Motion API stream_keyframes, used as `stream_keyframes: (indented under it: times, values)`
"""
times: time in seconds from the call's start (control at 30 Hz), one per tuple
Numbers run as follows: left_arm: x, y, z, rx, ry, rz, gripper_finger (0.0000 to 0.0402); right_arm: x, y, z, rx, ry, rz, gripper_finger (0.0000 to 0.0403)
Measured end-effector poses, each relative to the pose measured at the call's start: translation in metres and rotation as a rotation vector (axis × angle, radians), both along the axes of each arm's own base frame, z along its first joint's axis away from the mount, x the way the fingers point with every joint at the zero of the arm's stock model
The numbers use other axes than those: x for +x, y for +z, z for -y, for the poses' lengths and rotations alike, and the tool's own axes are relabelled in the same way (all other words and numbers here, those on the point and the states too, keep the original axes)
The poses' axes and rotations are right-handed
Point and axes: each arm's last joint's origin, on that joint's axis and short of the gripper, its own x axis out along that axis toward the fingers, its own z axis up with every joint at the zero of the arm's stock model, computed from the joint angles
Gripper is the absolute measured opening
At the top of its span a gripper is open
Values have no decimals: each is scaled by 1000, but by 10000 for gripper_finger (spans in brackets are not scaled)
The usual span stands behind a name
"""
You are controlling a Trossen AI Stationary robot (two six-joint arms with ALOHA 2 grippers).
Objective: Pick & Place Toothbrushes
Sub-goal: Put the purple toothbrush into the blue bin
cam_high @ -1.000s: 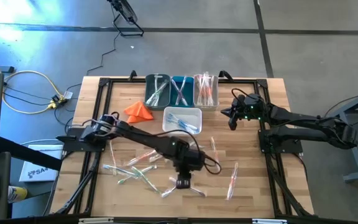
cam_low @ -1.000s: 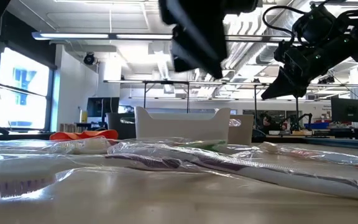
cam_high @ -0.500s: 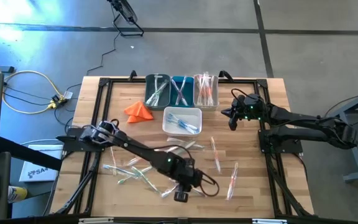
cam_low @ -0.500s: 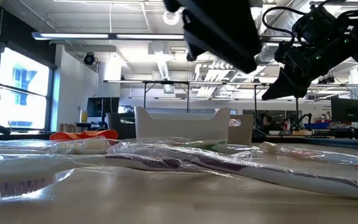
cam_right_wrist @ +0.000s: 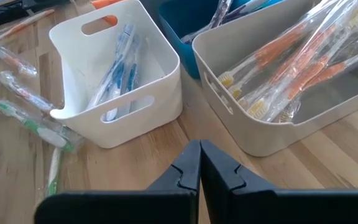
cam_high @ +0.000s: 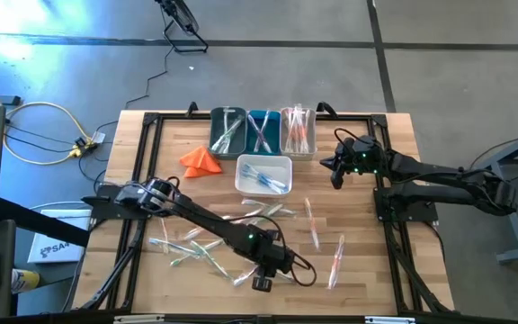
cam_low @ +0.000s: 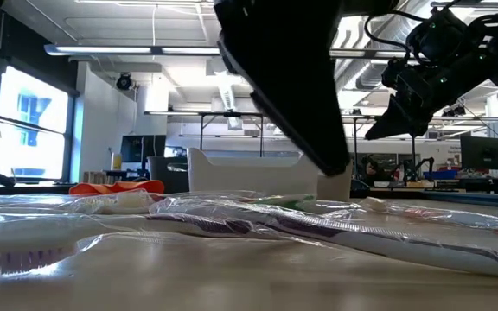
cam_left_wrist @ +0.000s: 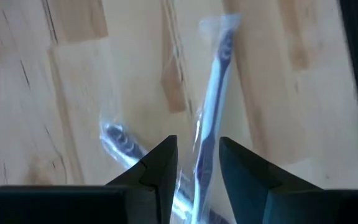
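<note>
Toothbrushes (cam_left_wrist: 211,118): light, stiff, slippery wrappers; best pinched mid-handle. Left gripper (cam_left_wrist: 197,163) jaws parted, straddling one; right gripper (cam_right_wrist: 199,163) closed, empty.

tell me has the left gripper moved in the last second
Yes. In the high view the left gripper has gone toward the table's near edge, farther from the white plastic bin, over a purple wrapped toothbrush.

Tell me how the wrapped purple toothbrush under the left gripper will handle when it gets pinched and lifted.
The purple toothbrush is thin with a straight handle, so it will probably stay stiff and feel light. Its clear glossy wrapper looks loose, so the left gripper, open astride it, may slip on the film. It crosses another wrapped brush, which might drag along.
</note>
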Motion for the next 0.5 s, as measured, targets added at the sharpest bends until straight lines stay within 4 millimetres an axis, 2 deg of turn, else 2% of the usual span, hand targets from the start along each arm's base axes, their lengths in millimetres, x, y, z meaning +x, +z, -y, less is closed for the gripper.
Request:
stream_keyframes:
  times: [0.13, 0.37, 0.5]
  values:
    - [2, -6, 1, 8, -11, -2, 129, 0, 0, 0, 0, 0, 0, 2]
    - [4, -16, 2, 25, -36, -22, 184, 0, 0, 0, 0, 0, -1, 2]
    - [3, -16, 1, 31, -32, -23, 186, 0, 0, 0, 1, 0, -1, 2]
